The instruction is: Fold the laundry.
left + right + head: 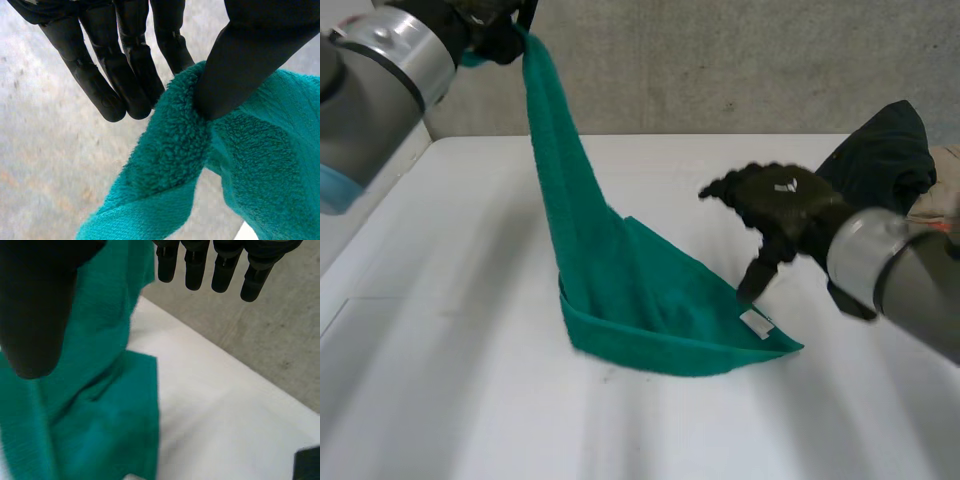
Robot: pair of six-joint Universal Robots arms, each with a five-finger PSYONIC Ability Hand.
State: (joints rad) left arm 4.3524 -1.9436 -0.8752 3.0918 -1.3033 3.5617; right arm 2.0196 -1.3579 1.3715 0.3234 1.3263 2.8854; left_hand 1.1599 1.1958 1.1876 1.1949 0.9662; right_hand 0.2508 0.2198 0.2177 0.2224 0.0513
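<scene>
The left hand (pixel 498 40) is pinching a corner of the towel (pixel 640 295) up high, so it is draping down with its lower part lying on the tabletop (pixel 460 360). The right hand (pixel 782 200), fingers apart, is hovering above the tagged corner, probably to grasp it.

So the desk (pixel 440 400) was a plain white one. Only the lower part of the green towel (pixel 650 310) was actually lying on it, roughly in the middle. It was bunched into a loose triangle, with a small white label (pixel 756 322) at the corner toward the right side. The rest of it rose up off the surface. Over at the far right edge a dark garment (pixel 885 150) sat in a heap, and just beside it was a pale item (pixel 945 170), maybe more laundry, hard to tell.
</scene>
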